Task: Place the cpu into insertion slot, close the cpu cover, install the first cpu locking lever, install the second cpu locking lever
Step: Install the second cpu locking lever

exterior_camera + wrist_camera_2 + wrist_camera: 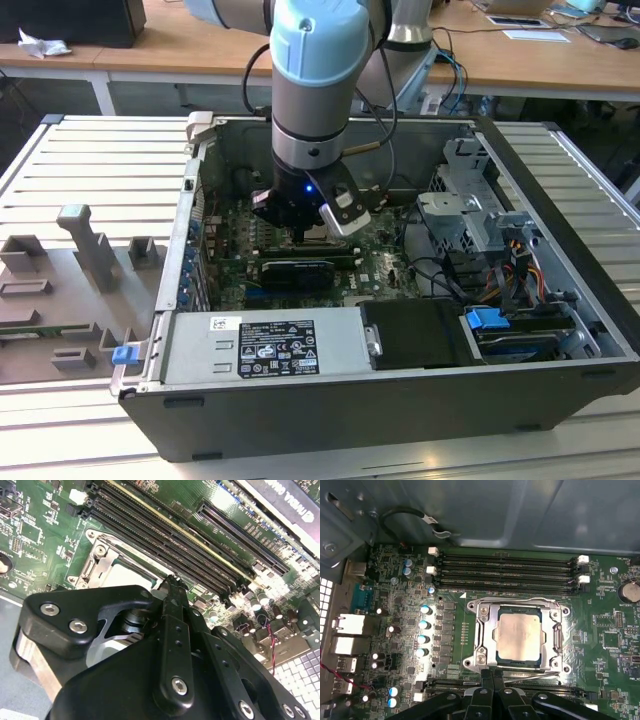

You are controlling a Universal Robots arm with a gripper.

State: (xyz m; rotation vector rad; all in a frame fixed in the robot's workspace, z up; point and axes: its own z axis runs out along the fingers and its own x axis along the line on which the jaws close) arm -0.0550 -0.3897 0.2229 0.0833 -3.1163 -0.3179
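Your arm reached down into an open computer case [560,250], its gripper [492,679] low over the motherboard [600,580] at the edge of the insertion slot [480,611]. The fingers [487,680] were pressed together, holding nothing. The cpu [519,637] lay flat in the slot, its pale metal top showing through the square cut-out of the cpu cover [551,632], which was folded down over it. A thin wire locking lever [520,601] curved along the side by the memory slots [505,570]. The fingertips sat just beside the opposite edge. To do this step well, you would likely press the lever with the closed tips, keeping them off the chip.
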